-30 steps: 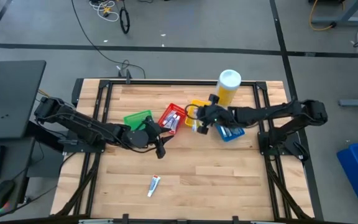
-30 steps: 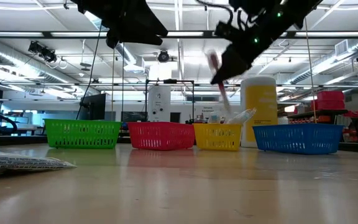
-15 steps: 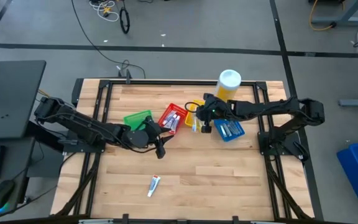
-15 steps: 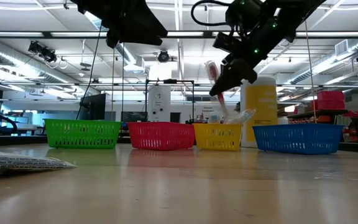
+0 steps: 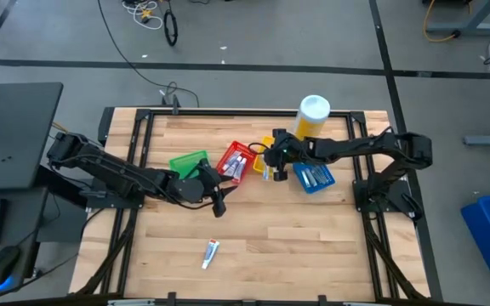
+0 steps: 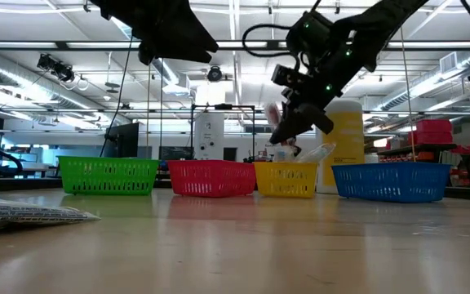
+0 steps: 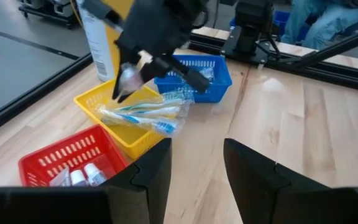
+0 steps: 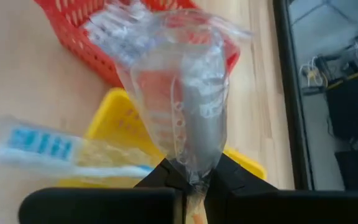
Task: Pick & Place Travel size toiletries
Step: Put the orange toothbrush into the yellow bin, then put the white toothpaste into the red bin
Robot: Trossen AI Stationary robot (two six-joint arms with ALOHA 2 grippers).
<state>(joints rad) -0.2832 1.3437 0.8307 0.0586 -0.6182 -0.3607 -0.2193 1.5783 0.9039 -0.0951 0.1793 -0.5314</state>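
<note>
Right wrist view: I see my right gripper [image 8: 191, 180] pinching a wrapped toothbrush [image 8: 188, 118], rising straight out of the closed jaws.
Below jaws: yellow bin [image 5: 264, 146].
Left gripper [image 5: 219, 202]: parted, empty.

Clear-wrapped toothbrush [image 8: 185, 118] held above yellow bin; toothpaste tube [image 5: 211, 252] lies apart

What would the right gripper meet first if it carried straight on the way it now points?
Probably the yellow bin: the right gripper, shut on a wrapped toothbrush, points at it, with the red bin beyond, though depth is uncertain.
</note>
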